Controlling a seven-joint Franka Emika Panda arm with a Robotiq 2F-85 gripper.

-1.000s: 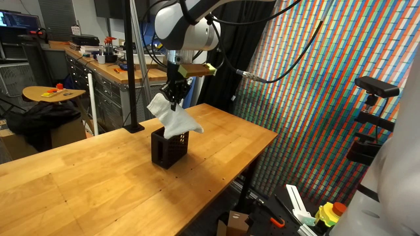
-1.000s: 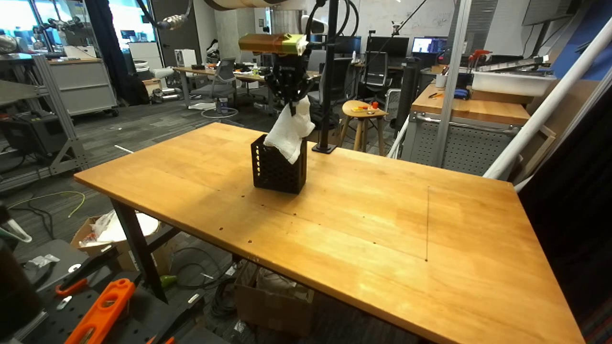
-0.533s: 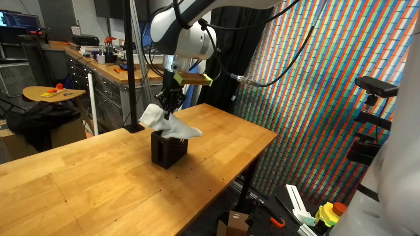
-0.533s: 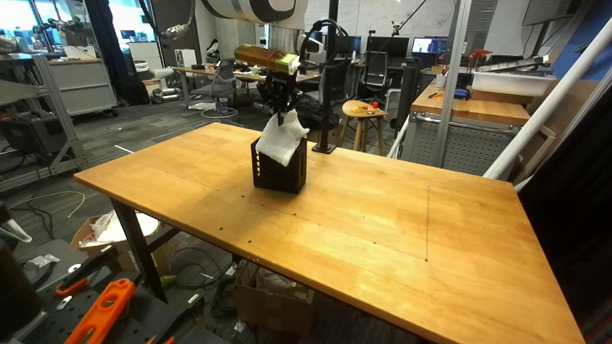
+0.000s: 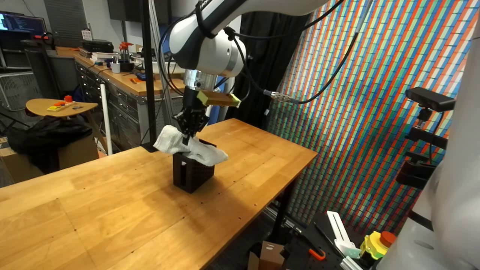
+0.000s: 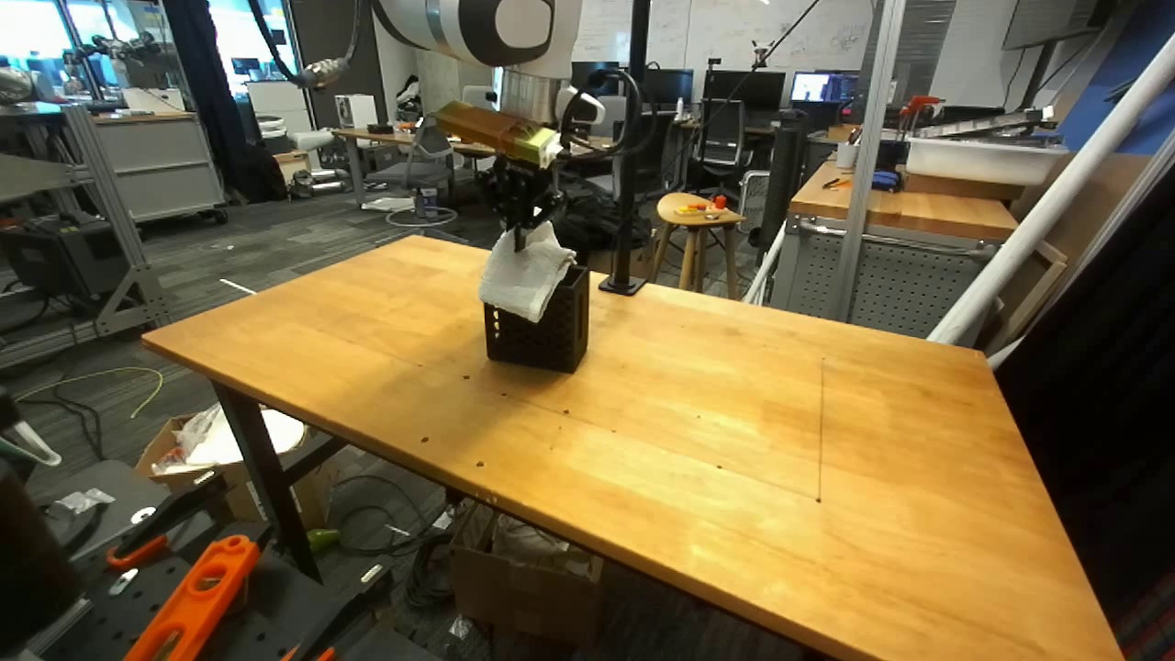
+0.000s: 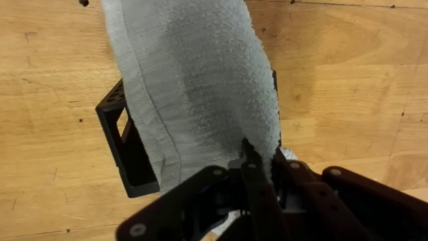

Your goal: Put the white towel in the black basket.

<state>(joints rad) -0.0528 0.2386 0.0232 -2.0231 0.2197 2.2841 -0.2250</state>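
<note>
The white towel (image 5: 202,150) hangs in folds from my gripper (image 5: 186,139). Its lower part lies across the top of the black basket (image 5: 192,175), with ends sticking out past the rim on both sides. The same shows in an exterior view, with the towel (image 6: 523,280) over the front face of the basket (image 6: 542,338) and the gripper (image 6: 520,240) just above. In the wrist view a towel fold (image 7: 207,73) is pinched between the fingertips (image 7: 262,149). The towel covers most of the basket opening; only a left part of the basket rim (image 7: 143,191) shows.
The basket stands on a wooden table (image 5: 123,210). A black post (image 6: 628,211) with a base plate rises from the table edge behind the basket. Cables (image 5: 337,67) hang from the arm. A camera on a mount (image 5: 430,99) stands near the robot base.
My gripper has moved down and to the left in both exterior views. The towel came down with it and now spreads over the basket top and front.
</note>
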